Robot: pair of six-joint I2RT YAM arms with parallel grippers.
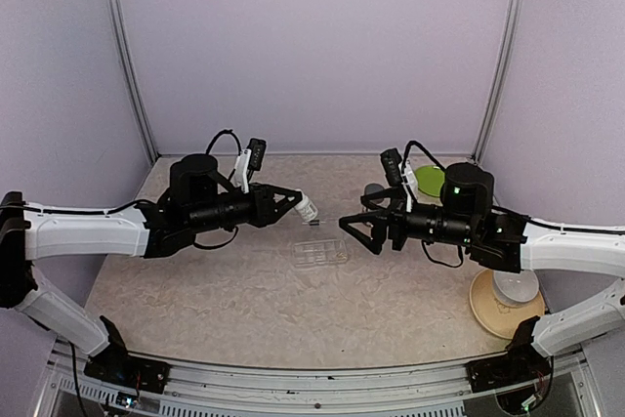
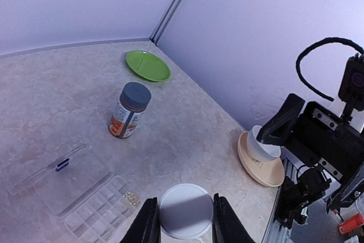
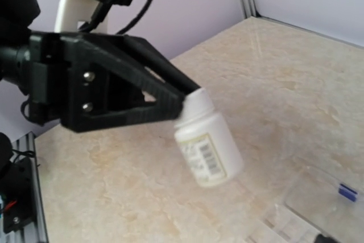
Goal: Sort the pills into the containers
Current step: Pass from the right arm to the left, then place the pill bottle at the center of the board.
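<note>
Pills: tiny yellowish pieces show in an end compartment of the flat clear plastic pill box [image 2: 91, 211]. Left gripper [image 2: 185, 223] clamped on a tilted white plastic bottle [image 1: 306, 208]. Right gripper [image 1: 350, 226] nearby, jaws apart. Risk: grip slips and the bottle drops, scattering its contents outside the compartments.

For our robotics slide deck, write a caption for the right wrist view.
Left end effector holds a tilted white bottle above the table; clear pill box lower right.
</note>
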